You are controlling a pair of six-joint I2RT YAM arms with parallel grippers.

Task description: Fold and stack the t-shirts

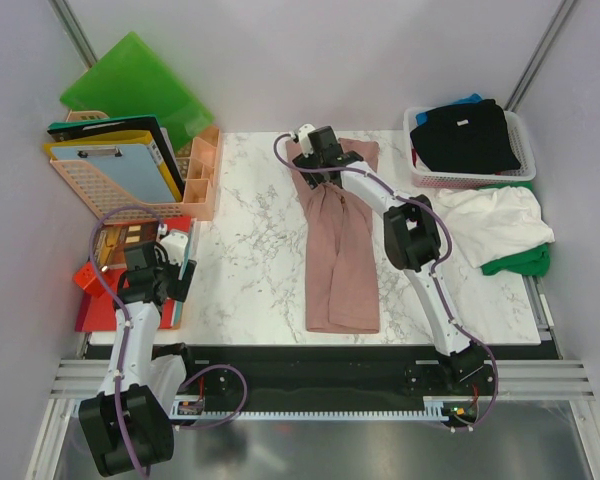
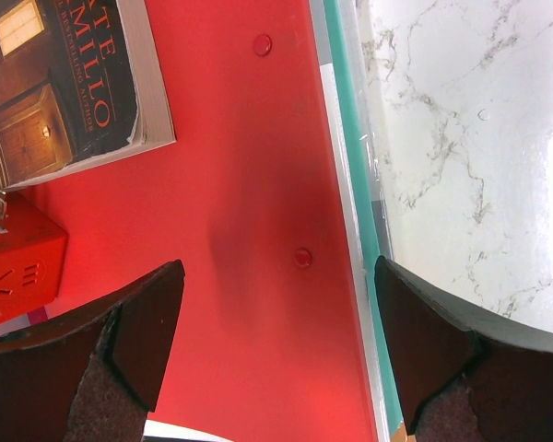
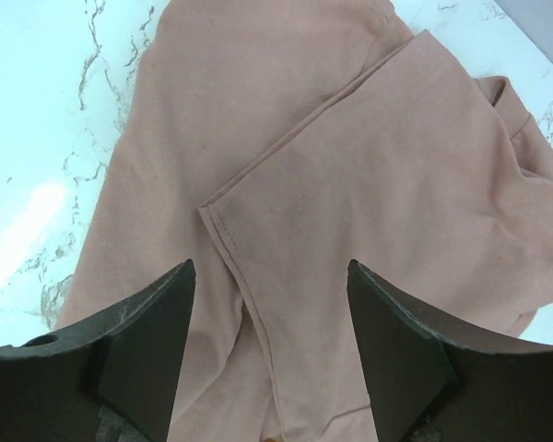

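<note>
Pink t-shirt (image 1: 340, 270) is lying mid-tabletop (image 1: 250, 260) as a long narrow strip, running from the near edge to the far edge. The far end is bunching up under the right tool (image 1: 320, 150).

In the right wrist view the right tool (image 3: 269, 272) is hanging over the pink cloth (image 3: 304, 138) with its jaws apart and nothing clamped. A hemmed sleeve flap is lying across the shirt body right between the fingers (image 3: 147, 322). Can't tell whether the tips are touching the cloth.

Left tool (image 1: 168, 255) is sitting over the tabletop's left end. Left wrist view: left tool (image 2: 278, 267) is gaping wide and holding nothing, over a red folder (image 2: 249, 138), with a book (image 2: 64, 83) and a red box (image 2: 18, 272) lying on that folder.

On the right, a black t-shirt (image 1: 470, 135) is sitting in a white basket (image 1: 525, 165). A white t-shirt (image 1: 490, 220) is lying crumpled just beside the basket, on top of a green t-shirt (image 1: 520, 262).
</note>
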